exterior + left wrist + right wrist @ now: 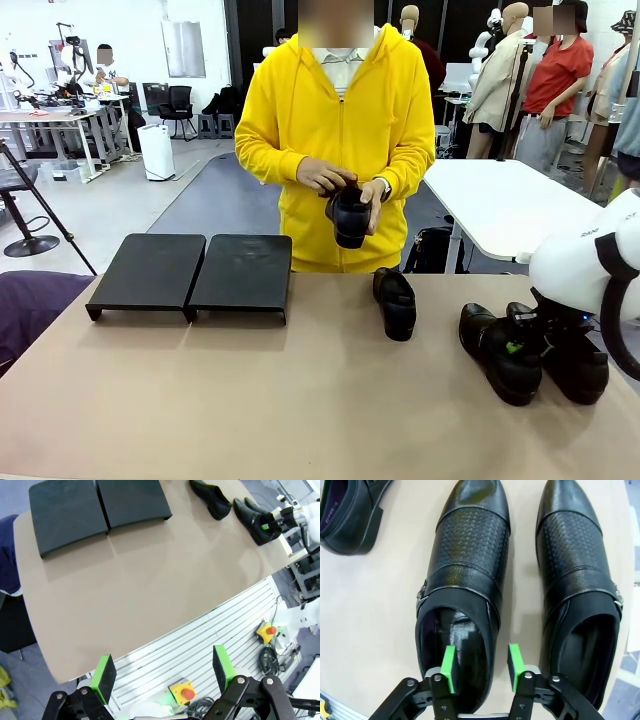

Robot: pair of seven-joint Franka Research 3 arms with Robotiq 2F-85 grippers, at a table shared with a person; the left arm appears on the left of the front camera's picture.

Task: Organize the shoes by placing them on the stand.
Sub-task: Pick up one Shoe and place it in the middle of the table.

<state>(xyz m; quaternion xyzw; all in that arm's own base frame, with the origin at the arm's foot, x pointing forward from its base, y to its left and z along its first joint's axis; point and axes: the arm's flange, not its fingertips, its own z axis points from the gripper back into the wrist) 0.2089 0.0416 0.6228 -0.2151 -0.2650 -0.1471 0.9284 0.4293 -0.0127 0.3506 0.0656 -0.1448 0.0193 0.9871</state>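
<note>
green pads of the right gripper straddle the side wall of one dress shoe, clamped or not i cannot tell; the second dress shoe lies just beside. left gripper hangs wide open above the table. a loafer lies right of the stand; the person holds a second loafer.

the shoes are shiny black leather with tiny bumps on top and a small metal buckle. the stand looks dull black. the table is smooth. the hoodie is soft cloth.
</note>
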